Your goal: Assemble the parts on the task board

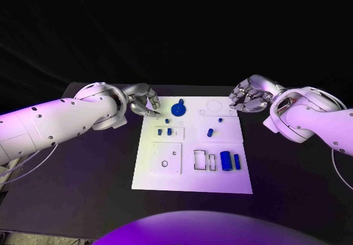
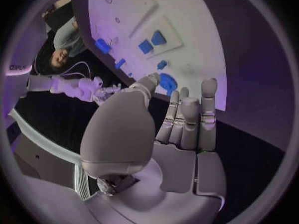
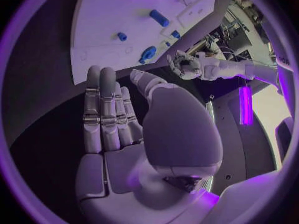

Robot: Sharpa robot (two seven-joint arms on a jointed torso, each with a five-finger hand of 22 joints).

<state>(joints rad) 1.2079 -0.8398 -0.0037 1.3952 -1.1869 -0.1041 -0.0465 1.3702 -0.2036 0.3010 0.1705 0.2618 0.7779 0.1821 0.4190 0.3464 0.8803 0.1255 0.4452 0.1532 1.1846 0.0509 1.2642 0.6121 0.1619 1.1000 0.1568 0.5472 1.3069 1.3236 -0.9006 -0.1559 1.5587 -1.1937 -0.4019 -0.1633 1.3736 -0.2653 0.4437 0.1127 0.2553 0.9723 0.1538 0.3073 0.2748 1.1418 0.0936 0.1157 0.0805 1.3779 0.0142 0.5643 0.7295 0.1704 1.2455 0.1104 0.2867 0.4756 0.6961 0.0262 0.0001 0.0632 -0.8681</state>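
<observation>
While both silver hands are hovering empty at the far corners of the flat white task board [image 1: 191, 178], the left hand [image 1: 142, 100] is hanging with fingers loosely apart just beside the far left corner, nothing in it. Right hand [image 1: 249, 95] is spreading likewise off the far right corner, holding nothing. Nearest the left hand, a round blue disc-shaped part [image 1: 179, 108] is sitting on the board; two blue upright blocks [image 1: 229, 161] are standing near the front edge, well apart from both hands.
</observation>
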